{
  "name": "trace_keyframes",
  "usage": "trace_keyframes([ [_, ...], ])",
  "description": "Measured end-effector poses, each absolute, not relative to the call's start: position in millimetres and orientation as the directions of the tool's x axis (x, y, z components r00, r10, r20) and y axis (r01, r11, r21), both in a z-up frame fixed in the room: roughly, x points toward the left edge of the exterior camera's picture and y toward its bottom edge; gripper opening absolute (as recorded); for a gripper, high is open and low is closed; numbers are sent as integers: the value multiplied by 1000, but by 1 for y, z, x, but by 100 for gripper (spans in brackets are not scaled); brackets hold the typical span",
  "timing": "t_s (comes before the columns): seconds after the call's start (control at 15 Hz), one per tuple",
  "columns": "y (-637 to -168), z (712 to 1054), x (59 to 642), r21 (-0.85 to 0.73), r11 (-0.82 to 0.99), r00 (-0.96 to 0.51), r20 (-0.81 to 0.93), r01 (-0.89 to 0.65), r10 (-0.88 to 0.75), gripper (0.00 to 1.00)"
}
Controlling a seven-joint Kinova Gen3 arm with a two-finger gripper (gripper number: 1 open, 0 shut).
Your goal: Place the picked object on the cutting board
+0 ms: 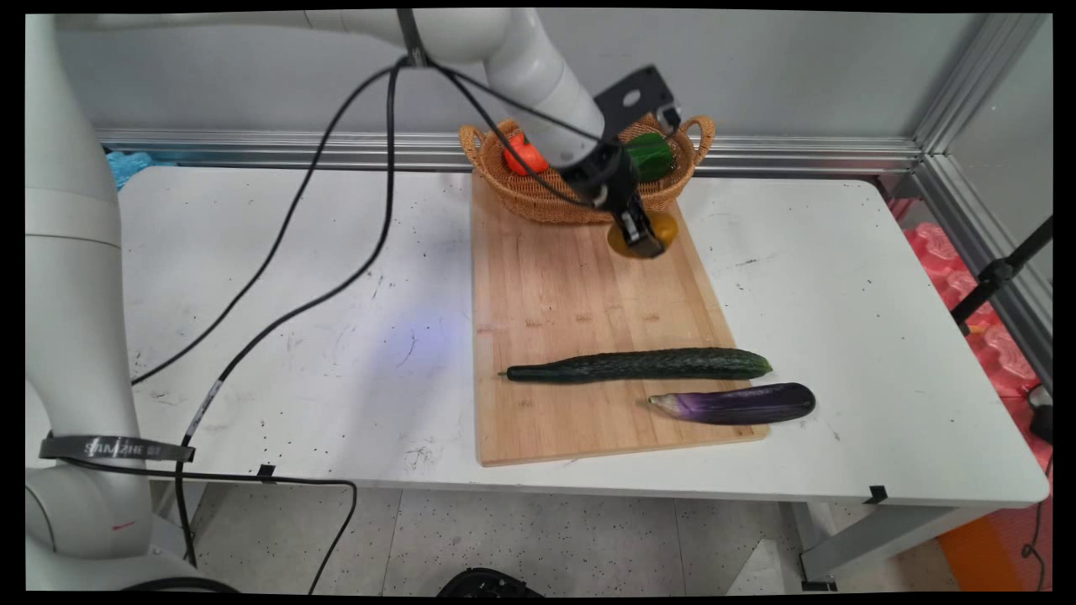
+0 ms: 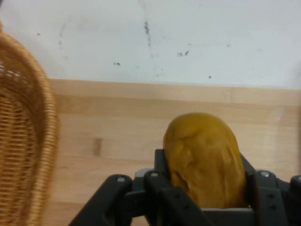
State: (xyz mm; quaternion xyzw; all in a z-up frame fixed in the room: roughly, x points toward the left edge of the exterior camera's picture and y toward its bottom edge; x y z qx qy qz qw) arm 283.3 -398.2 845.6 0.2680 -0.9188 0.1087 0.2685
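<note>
1. The white worktop [image 1: 252, 252] carries everything; its surface is scuffed and speckled with dark marks.
2. A wooden cutting board [image 1: 572, 302] lies on the worktop, running from near the far edge almost to the near edge, right of the middle.
3. A woven wicker basket [image 1: 538, 197] with two loop handles stands at the board's far end, close to the worktop's far edge. Inside it lie an orange-red vegetable [image 1: 523, 156] on the left and a green vegetable [image 1: 651, 155] on the right, both partly hidden by the arm.
4. A long dark green cucumber [image 1: 639, 365] lies across the board near its near end, stalk end toward the worktop's left edge.
5. A purple eggplant [image 1: 735, 403] lies just nearer than the cucumber, roughly parallel to it, apart from it, with its right end overhanging the board's right edge onto the worktop.
6. The black end effector [image 1: 643, 242] points down at the far part of the board, just in front of the basket. In the hand view its fingers [image 2: 251, 188] sit against both sides of a yellow-brown potato [image 2: 204, 160], gripping it.
7. The potato [image 1: 664, 228] is at the board's far right, just beside the basket; it is lifted above the board.
</note>
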Motion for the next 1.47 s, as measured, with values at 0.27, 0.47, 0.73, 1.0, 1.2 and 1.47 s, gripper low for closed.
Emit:
trace_keyframes([
  [0.27, -395, 819, 273, -50, 842, -713, 560, -537, -422, 0],
  [0.47, -393, 801, 265, -46, 848, -712, 568, -528, -413, 0],
  [0.73, -394, 785, 258, -43, 849, -707, 576, -527, -409, 0],
  [1.0, -394, 774, 253, -39, 849, -701, 584, -527, -409, 0],
  [1.2, -394, 768, 250, -37, 849, -699, 588, -527, -408, 0],
  [1.47, -395, 761, 247, -37, 850, -697, 591, -525, -405, 100],
])
